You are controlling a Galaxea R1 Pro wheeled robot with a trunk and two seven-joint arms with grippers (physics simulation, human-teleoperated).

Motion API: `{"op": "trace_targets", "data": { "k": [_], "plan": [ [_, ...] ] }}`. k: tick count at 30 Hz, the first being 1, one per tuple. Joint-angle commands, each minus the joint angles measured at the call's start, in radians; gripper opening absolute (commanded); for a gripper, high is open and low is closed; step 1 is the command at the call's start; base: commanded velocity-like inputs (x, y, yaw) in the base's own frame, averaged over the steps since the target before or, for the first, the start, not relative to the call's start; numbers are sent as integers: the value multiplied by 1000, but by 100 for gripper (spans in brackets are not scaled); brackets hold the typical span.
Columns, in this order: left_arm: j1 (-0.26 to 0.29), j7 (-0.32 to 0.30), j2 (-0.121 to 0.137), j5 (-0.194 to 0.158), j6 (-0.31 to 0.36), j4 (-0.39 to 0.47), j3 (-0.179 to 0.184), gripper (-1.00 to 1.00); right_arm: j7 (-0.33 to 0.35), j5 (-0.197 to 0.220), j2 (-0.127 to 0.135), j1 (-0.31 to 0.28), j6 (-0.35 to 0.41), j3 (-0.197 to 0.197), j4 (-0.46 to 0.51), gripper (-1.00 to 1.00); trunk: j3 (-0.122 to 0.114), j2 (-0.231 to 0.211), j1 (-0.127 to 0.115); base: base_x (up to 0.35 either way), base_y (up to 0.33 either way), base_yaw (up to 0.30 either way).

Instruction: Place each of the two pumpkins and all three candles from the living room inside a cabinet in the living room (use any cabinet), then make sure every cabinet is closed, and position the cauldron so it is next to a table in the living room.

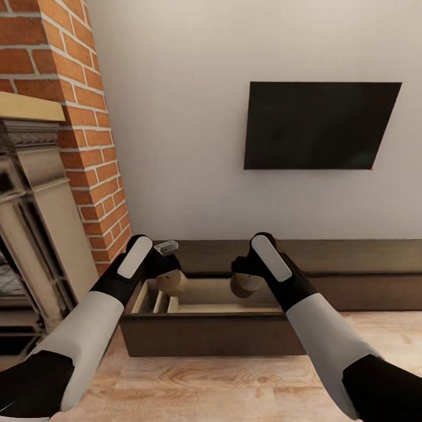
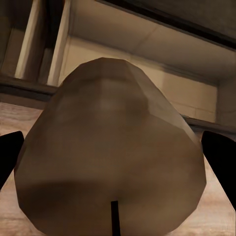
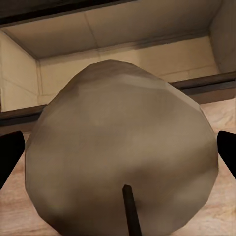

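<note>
At the far left stands an ornate stone fireplace (image 1: pixel 29 223) with a red brick chimney column (image 1: pixel 76 117) rising beside it against the pale wall. The left arm reaches forward from the near left, and the left gripper (image 1: pixel 167 275) holds a beige-tan candle (image 1: pixel 172 283) over the left part of the open drawer of the cabinet (image 1: pixel 205 337); in the left wrist view that candle (image 2: pixel 110 152) sits between the two dark fingers (image 2: pixel 10 157), which press in at either side of it, its dark wick pointing toward the camera, so the jaws are closed as far as the candle's width allows. Below and beyond it lies the pale beige interior of the drawer, with thin upright dividers at its left end, and the dark-brown front panel nearest the robot. To the right, the right gripper (image 1: pixel 246 280) grips a second candle (image 1: pixel 247 285) above the middle of the same drawer; in the right wrist view this candle (image 3: pixel 123 152) is likewise pinched between black fingertips (image 3: pixel 10 155) at both edges, wick toward the lens, with the drawer's beige floor and back wall behind it. The two candles hang near each other but apart. The low cabinet runs on along the far wall to the right, its remaining fronts flush. Above it, a dark flat television (image 1: pixel 319 125) hangs on the wall. Light wood flooring (image 1: pixel 223 387) covers the near ground.
</note>
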State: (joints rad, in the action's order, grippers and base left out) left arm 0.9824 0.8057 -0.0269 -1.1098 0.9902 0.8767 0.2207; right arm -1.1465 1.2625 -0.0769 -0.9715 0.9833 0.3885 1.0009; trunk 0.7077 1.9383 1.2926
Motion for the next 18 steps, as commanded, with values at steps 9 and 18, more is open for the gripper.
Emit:
{"op": "trace_targets", "data": {
  "k": [9, 18],
  "plan": [
    [1, 10, -1, -12, -1, -12, 44, -100, -7, 8, 0, -1, 5, 1, 1, -100, 0, 1, 0, 81, -79, -15],
    [1, 9, 0, -12, -2, -28, 49, -100, -2, 8, 0, -1, 5, 1, 1, -100, -1, 1, 0, 303, -59, -43]
  ]
}}
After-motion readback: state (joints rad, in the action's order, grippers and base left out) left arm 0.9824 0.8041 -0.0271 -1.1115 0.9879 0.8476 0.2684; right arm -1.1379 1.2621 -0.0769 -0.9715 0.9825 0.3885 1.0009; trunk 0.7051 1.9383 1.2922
